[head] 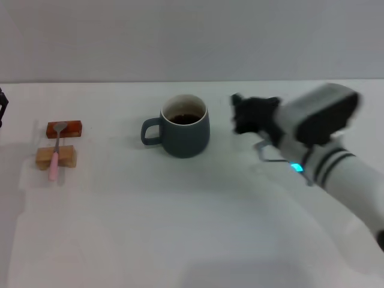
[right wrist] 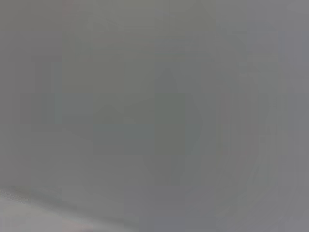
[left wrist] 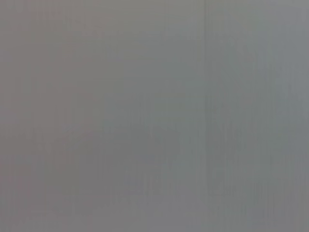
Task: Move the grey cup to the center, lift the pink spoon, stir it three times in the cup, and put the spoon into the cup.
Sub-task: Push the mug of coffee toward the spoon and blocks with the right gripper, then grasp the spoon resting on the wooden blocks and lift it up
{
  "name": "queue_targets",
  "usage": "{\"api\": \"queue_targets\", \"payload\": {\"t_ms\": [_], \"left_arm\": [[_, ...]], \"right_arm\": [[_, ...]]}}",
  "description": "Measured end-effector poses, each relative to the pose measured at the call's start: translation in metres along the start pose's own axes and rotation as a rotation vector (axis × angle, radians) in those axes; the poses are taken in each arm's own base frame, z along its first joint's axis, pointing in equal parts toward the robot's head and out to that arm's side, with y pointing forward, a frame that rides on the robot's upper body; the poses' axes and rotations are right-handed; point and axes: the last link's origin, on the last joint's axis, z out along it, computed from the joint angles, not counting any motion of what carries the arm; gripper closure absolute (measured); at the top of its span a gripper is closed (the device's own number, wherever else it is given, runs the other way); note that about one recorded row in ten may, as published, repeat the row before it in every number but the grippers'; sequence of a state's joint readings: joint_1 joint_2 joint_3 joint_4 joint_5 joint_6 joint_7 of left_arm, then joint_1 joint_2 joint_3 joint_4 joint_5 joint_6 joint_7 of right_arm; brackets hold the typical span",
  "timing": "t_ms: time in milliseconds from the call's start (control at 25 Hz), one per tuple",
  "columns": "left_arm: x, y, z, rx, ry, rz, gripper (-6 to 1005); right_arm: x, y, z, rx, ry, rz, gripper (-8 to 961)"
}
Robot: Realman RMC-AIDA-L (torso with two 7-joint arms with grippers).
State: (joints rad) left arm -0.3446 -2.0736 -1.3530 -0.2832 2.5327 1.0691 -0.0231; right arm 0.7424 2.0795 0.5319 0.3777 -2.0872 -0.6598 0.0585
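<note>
The grey cup stands upright on the white table near the middle, its handle toward the left, with dark liquid inside. The pink spoon lies at the far left across an orange-red block and a tan wooden block, its metal bowl on the red block. My right gripper hovers just right of the cup, apart from it and blurred. My left gripper shows only as a dark sliver at the left edge. Both wrist views show plain grey and none of these things.
The white table stretches toward the front, with its far edge against a grey wall. My right arm reaches in from the lower right.
</note>
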Motion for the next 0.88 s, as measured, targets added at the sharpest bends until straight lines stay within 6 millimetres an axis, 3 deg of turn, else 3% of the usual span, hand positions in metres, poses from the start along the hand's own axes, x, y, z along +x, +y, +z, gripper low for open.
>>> {"api": "queue_targets", "payload": {"t_ms": [240, 440, 480, 520, 640, 680, 720, 880], "left_arm": [[-0.001, -0.003, -0.002, 0.006, -0.005, 0.004, 193], [-0.001, -0.003, -0.003, 0.007, -0.003, 0.003, 194], [-0.001, -0.003, -0.003, 0.006, -0.002, 0.003, 194], [-0.001, -0.003, -0.003, 0.006, -0.002, 0.003, 194], [-0.002, 0.001, -0.003, -0.011, -0.005, 0.007, 194], [-0.002, 0.002, -0.003, -0.019, -0.005, 0.008, 194], [-0.003, 0.006, -0.004, -0.039, -0.009, 0.013, 194], [-0.006, 0.012, -0.007, -0.069, -0.018, 0.019, 194]], "right_arm": [[0.02, -0.068, -0.06, 0.296, -0.177, 0.094, 955], [0.038, -0.103, -0.135, 0.515, -0.34, 0.074, 953], [0.047, -0.113, -0.164, 0.61, -0.368, 0.072, 951], [0.047, -0.113, -0.164, 0.61, -0.368, 0.072, 949], [0.062, -0.126, -0.205, 0.752, -0.377, 0.064, 943], [0.07, -0.133, -0.229, 0.842, -0.375, 0.059, 941], [0.07, -0.133, -0.229, 0.842, -0.375, 0.059, 939], [0.091, -0.147, -0.282, 1.078, -0.35, 0.086, 931]]}}
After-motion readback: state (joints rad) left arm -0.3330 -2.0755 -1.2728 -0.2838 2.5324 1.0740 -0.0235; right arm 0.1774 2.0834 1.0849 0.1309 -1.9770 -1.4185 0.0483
